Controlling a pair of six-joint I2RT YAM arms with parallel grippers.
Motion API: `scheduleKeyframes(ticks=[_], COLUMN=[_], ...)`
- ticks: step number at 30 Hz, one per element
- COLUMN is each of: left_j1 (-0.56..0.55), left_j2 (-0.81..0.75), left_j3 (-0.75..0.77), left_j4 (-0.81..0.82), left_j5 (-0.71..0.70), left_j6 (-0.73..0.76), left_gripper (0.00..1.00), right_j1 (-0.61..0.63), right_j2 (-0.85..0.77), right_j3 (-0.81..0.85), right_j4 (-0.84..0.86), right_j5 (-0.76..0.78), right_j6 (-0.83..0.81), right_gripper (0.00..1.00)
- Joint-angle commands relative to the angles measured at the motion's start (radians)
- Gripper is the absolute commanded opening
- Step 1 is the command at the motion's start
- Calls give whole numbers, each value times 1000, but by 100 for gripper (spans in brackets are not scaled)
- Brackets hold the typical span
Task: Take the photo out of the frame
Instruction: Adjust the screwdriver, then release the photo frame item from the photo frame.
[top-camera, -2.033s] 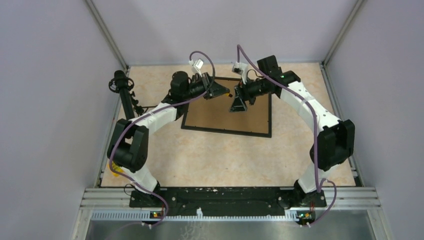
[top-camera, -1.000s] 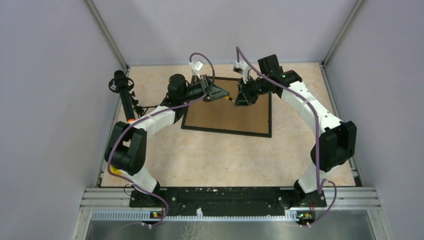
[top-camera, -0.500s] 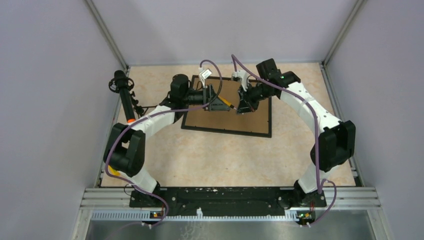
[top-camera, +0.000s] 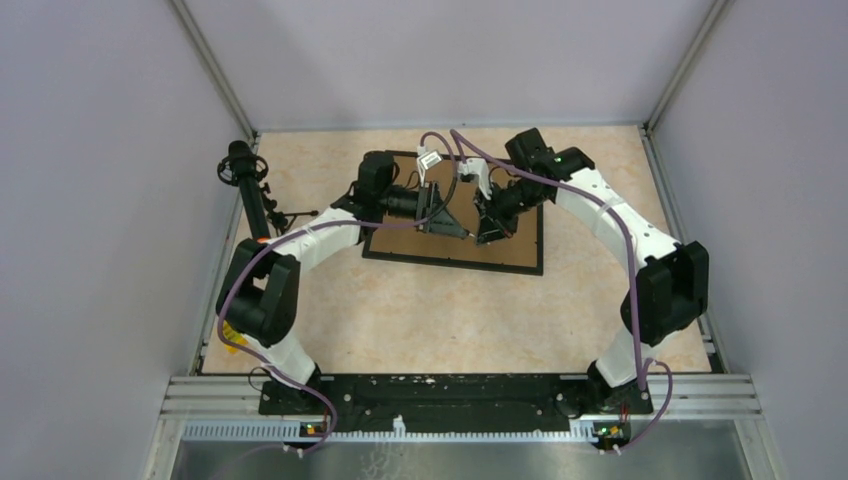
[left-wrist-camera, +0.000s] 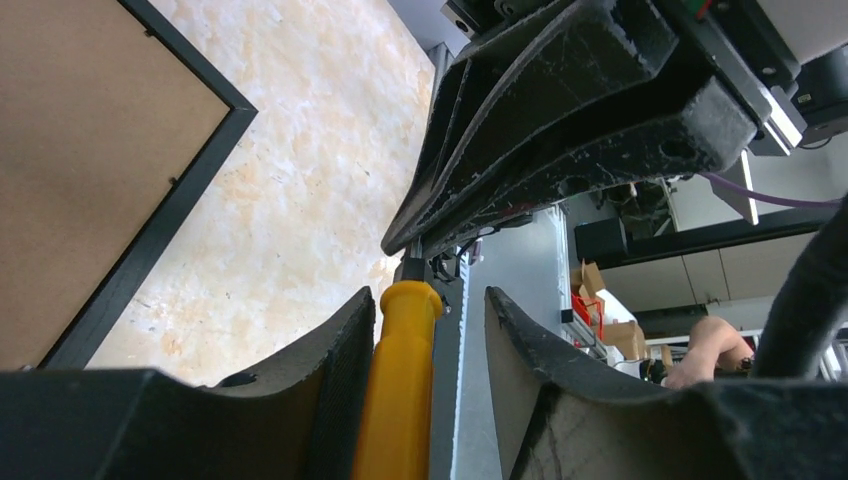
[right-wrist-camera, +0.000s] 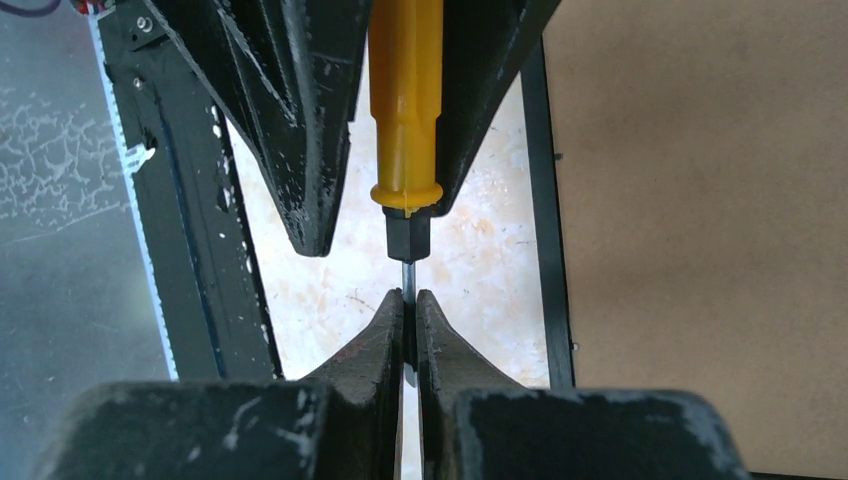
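Frame (top-camera: 430, 248) lay flat on the table (top-camera: 450, 320) with its brown back up. The photo could not be seen; only the back and the thin black border showed.

Both arms reached in over the frame. Their grippers met tip to tip above the brown back, near the middle of the frame. The left gripper (left-wrist-camera: 428, 300) came in from the frame's left side and the right gripper (right-wrist-camera: 410, 300) from its right side.

A screwdriver (right-wrist-camera: 405, 110) with a yellow handle ran between them, up above the frame. The handle sat between the left gripper's fingers (left-wrist-camera: 335, 370). It touched one finger, and a clear gap showed by the other finger, so those jaws did not squeeze it. The right gripper's jaws were almost closed. They pinched the thin metal shaft (right-wrist-camera: 408, 275) just past the black end of the handle.

From the left wrist, one corner of the frame showed below, with bare table beside it.

A black stand (top-camera: 245, 185) stood on the table, well to the left of the frame.
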Motion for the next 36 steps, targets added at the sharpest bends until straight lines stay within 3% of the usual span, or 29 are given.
scheduleKeyframes(ticks=[1,5,9,12,15,16,17,19,22,25,31,36], left_j1=[-15,-28,-35,-40,-42,-42,-41,-41,-41,-44,-78,-124], left_j2=[7,13,15,19,19,20,20,15,25,81,207,303], left_j3=[12,-1,-32,-43,-50,-53,-61,-91,-108,-67,-6,85], left_j4=[74,97,166,195,213,229,252,324,337,290,240,142], left_j5=[42,52,62,63,49,40,25,-44,-182,-282,-411,-479], left_j6=[-24,-42,-94,-110,-117,-126,-142,-181,-194,-202,-261,-314], left_gripper=[48,45,32,27,9,1,0,0,0,0,0,0], right_j1=[35,38,38,37,36,31,17,-45,-187,-330,-570,-626], right_j2=[-50,-54,-52,-50,-46,-49,-51,-66,-89,-124,-98,-50], right_j3=[-2,2,8,13,23,24,21,3,-71,-214,-421,-517], right_j4=[-12,-10,-8,-4,-4,-2,5,35,115,264,408,514], right_j5=[0,15,24,24,30,31,22,-38,-124,-79,-47,-57], right_j6=[-46,-49,-46,-44,-33,-24,-13,29,129,290,437,501], right_gripper=[0,0,0,0,2,16,32,54,67,70,69,63])
